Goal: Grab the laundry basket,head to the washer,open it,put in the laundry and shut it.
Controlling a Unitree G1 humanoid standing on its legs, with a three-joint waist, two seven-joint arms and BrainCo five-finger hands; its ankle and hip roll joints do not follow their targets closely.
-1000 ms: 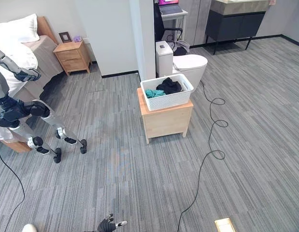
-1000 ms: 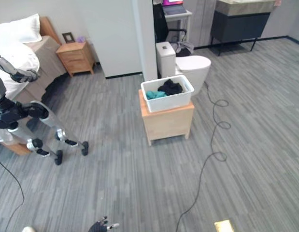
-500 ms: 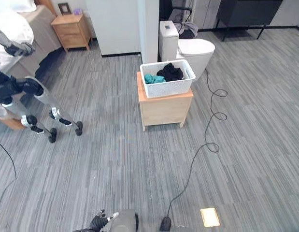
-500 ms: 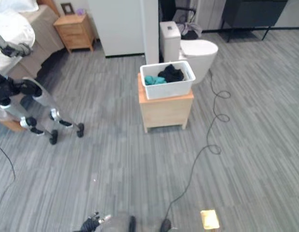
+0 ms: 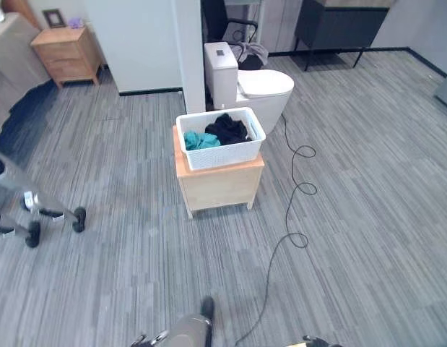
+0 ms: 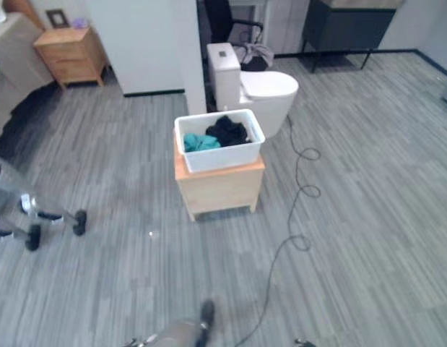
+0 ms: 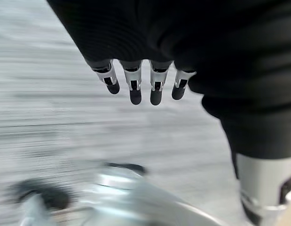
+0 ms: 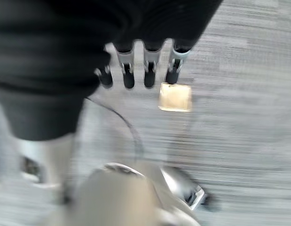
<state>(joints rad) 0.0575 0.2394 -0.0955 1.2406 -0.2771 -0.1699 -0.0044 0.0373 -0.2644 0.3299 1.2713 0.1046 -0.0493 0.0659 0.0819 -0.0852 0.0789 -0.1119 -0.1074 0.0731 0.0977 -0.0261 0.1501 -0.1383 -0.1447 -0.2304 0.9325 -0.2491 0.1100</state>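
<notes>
Laundry, teal and black, sits heaped in the white perforated plastic laundry basket (image 5: 220, 137) on a low pale wooden cabinet (image 5: 217, 184), well ahead of both sets of fingers. The left hand (image 7: 140, 82) and right hand (image 8: 138, 70) hang relaxed and empty over grey striped flooring. I'd walk in squarely, then take the basket's two short ends evenly so it lifts level.

1. You've got open floor (image 5: 122, 217) btwn you & the wooden stand (image 5: 217, 186).
2. Basket (image 5: 220, 137) on the stand's surface: top open, sides free.
3. Toilet (image 5: 246, 81) sits just behind it; wall (image 5: 147, 43) at back-left.
4. Another robot (image 5: 35, 213) stands well left.
</notes>
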